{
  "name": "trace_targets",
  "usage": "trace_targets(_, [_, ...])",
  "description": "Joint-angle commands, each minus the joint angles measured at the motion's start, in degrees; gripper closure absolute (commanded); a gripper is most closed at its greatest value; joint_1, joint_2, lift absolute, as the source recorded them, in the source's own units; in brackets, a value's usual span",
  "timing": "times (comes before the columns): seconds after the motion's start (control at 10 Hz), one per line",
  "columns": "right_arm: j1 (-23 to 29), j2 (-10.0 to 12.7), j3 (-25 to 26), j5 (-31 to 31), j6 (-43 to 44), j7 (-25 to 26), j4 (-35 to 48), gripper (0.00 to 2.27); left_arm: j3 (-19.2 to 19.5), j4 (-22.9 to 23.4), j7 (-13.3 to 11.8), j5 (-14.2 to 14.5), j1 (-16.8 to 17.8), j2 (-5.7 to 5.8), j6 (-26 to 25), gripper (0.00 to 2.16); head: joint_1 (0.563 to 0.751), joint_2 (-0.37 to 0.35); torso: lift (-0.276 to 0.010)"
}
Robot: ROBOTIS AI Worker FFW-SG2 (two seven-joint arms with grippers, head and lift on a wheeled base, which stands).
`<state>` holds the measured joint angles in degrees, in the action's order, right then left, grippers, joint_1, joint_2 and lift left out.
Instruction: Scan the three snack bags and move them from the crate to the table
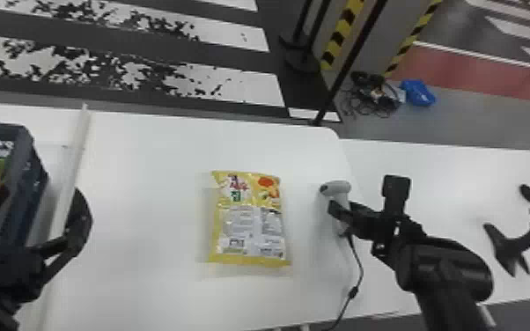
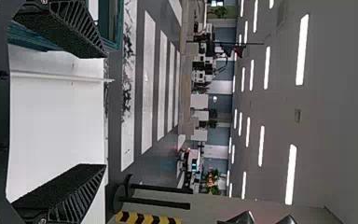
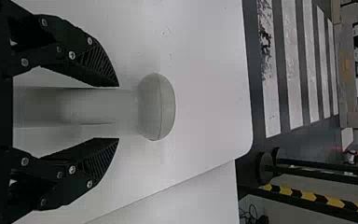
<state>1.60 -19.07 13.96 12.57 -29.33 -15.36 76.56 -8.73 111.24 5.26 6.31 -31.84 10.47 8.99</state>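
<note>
At three o'clock from the snack bag [image 1: 251, 229] on the tabletop [image 1: 145, 176], the right fingers [image 3: 95, 156] stand half open astride the scanner [image 1: 338, 188]; close squarely on its handle [image 3: 98, 106], keeping the cable [image 1: 353, 292] slack. Left fingers [image 2: 65, 191] gape near the crate [image 1: 31, 180], nine o'clock.

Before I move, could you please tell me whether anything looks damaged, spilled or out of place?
The cables on the floor beyond the table look untidy, heaped in a tangle. The yellow snack bag lies flat on the table with no visible tear or spill.
</note>
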Motion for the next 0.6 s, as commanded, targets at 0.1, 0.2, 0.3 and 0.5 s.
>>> trace_targets(0.1, [9.5, 0.3, 6.2, 9.5, -4.9, -1.7, 16.0, 0.06, -0.1, 0.1, -1.0, 1.1, 0.9, 0.69, -2.3, 0.03, 0.695, -0.322, -0.062])
trace_targets(0.2, [10.9, 1.0, 9.9, 15.6, -12.5, -5.8, 19.2, 0.06, 0.0, 0.1, -1.0, 1.1, 1.0, 0.95, -3.0, 0.03, 0.695, -0.32, -0.062])
trace_targets(0.3, [10.9, 1.6, 12.6, 19.0, -20.9, -11.1, 21.1, 0.06, 0.3, 0.2, -1.0, 1.3, 1.0, 1.13, -3.0, 0.03, 0.695, -0.304, -0.062])
trace_targets(0.5, [11.3, 1.7, 11.7, 19.2, -24.6, -16.6, 23.3, 0.07, 0.4, 0.6, -1.0, 1.7, 0.8, 1.39, -3.0, 0.03, 0.695, -0.262, -0.062])
